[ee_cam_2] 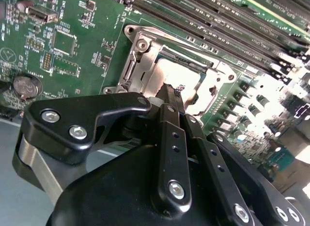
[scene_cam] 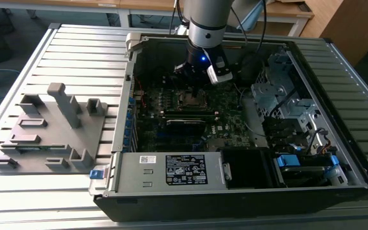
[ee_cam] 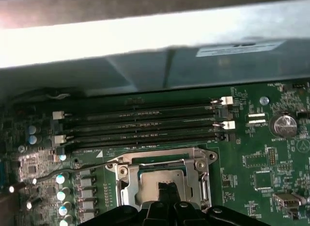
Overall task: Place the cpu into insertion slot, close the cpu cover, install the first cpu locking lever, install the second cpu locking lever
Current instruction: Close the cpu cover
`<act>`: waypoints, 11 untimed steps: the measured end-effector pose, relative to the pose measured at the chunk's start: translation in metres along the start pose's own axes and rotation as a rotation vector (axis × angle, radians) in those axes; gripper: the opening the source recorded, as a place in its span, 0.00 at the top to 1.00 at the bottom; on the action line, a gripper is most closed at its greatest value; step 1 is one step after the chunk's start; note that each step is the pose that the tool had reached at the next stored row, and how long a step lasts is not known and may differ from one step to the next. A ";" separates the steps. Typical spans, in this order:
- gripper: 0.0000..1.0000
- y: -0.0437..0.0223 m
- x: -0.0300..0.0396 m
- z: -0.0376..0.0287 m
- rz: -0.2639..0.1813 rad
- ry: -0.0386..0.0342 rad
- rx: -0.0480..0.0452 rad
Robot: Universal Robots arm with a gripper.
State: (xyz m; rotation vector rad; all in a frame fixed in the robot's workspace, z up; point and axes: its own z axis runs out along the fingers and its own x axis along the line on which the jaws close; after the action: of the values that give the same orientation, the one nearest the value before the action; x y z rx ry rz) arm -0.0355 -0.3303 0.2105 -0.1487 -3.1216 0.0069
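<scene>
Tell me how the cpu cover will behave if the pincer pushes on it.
The cpu cover is thin sheet metal, so probably light and slightly springy. Its shiny frame looks slippery for the pincer. It looks flat against the motherboard, so tipping is unlikely.

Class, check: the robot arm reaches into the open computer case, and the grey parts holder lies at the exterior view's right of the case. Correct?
No. In the exterior view the grey parts holder lies at the view's left of the computer case, not the right. The arm does reach into it.
</scene>
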 end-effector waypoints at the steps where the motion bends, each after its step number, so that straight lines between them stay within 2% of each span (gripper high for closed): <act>1: 0.90 0.0000 0.0000 0.0000 0.000 0.0000 0.0000; 11: 0.90 0.0000 0.0000 0.0013 -0.005 -0.0001 0.0000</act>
State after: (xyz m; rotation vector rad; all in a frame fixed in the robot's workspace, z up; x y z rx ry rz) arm -0.0355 -0.3303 0.2092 -0.1406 -3.1220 0.0068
